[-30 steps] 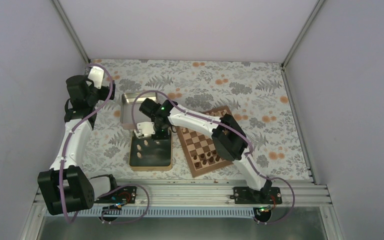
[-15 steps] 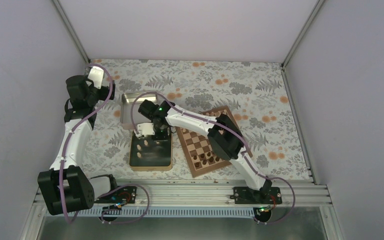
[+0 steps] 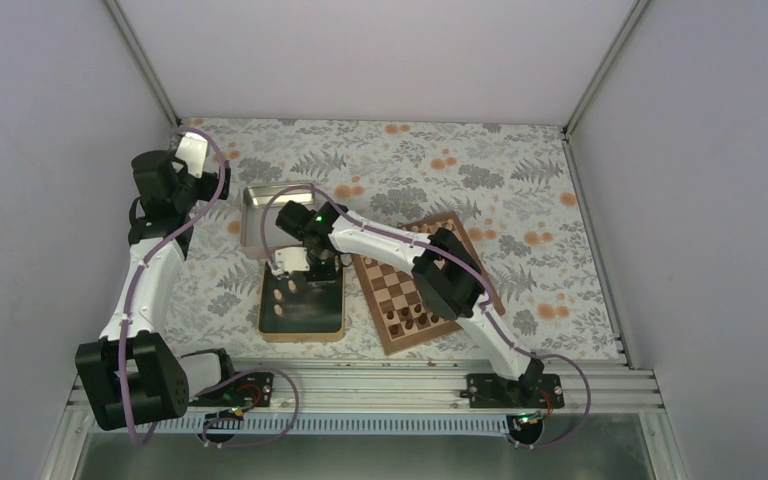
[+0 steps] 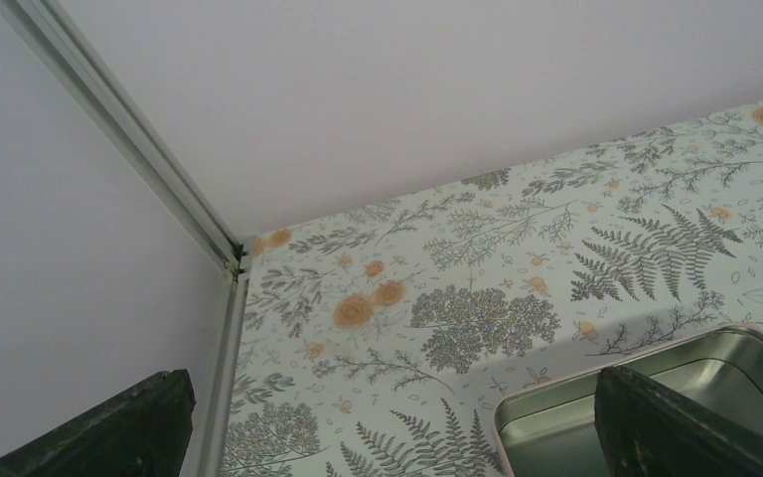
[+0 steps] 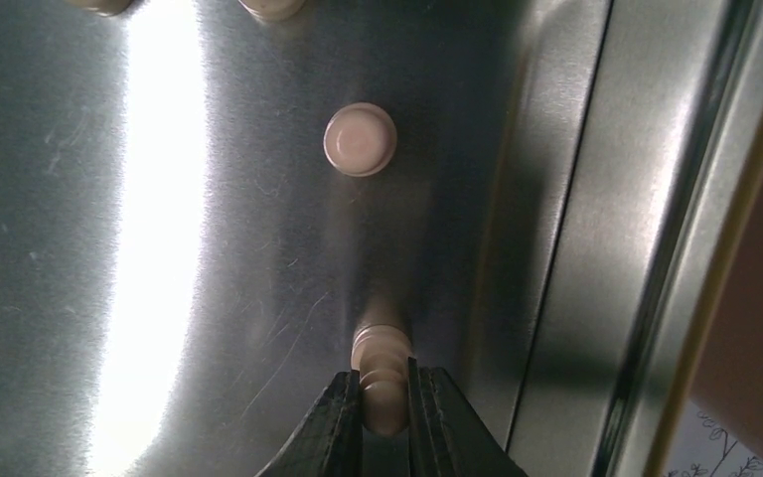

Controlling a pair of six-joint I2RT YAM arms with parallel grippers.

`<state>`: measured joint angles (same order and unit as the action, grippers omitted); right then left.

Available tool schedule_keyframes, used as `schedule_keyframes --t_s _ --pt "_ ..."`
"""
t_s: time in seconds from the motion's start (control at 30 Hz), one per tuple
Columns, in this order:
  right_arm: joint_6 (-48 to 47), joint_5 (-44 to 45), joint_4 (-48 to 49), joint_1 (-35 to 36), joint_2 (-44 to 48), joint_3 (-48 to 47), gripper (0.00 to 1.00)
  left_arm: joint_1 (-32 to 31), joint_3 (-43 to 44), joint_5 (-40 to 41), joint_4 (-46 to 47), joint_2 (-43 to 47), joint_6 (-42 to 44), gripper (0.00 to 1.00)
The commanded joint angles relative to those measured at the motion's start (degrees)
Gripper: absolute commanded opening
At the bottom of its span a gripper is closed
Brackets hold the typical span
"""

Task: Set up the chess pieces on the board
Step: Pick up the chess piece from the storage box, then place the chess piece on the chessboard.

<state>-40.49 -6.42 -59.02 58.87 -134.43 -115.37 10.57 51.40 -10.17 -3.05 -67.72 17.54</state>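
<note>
Floral-patterned table (image 3: pixel 520 180) with the board (image 3: pixel 392 290) lying angled, just right of a metal tin (image 3: pixel 301 336). Left gripper (image 4: pixel 389 397) is raised at far left, fingers spread wide, empty. Right gripper (image 5: pixel 384 383) is inside the tin, clenched on a pale chess piece (image 5: pixel 380 343). A second pale piece (image 5: pixel 360 139) stands nearby.

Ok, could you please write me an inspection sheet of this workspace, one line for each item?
Surface: table covered with a floral cloth, lying flat.
Job's things: board lies angled, dark chessmen on its near rows; pale chess pieces lie in the gold-rimmed tin.
Clutter: silver tin, open, just beyond the gold-rimmed one.
End effectors: right end effector shut on one pale piece inside the gold-rimmed tin; left end effector open, holding nothing.
Cables: purple cables run along both arms; nothing snagged seen.
Surroundings: plain walls, metal frame at the near edge.
</note>
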Motion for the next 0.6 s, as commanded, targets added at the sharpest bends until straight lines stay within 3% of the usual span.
schedule_keyframes --t_s 0.0,0.3,0.57 --pt "-0.03 0.67 -0.99 0.57 0.77 -1.08 0.09 0.42 -0.26 -1.30 0.95 0.58 0.13 1.00" --pt "1.31 0.47 -5.23 -2.02 12.28 2.90 0.07 0.42 -0.16 -1.21 0.85 0.80 0.13 1.00" --pt "1.57 -1.18 -6.09 -14.39 27.17 15.01 0.07 0.40 0.00 -1.51 0.79 0.59 0.16 1.00"
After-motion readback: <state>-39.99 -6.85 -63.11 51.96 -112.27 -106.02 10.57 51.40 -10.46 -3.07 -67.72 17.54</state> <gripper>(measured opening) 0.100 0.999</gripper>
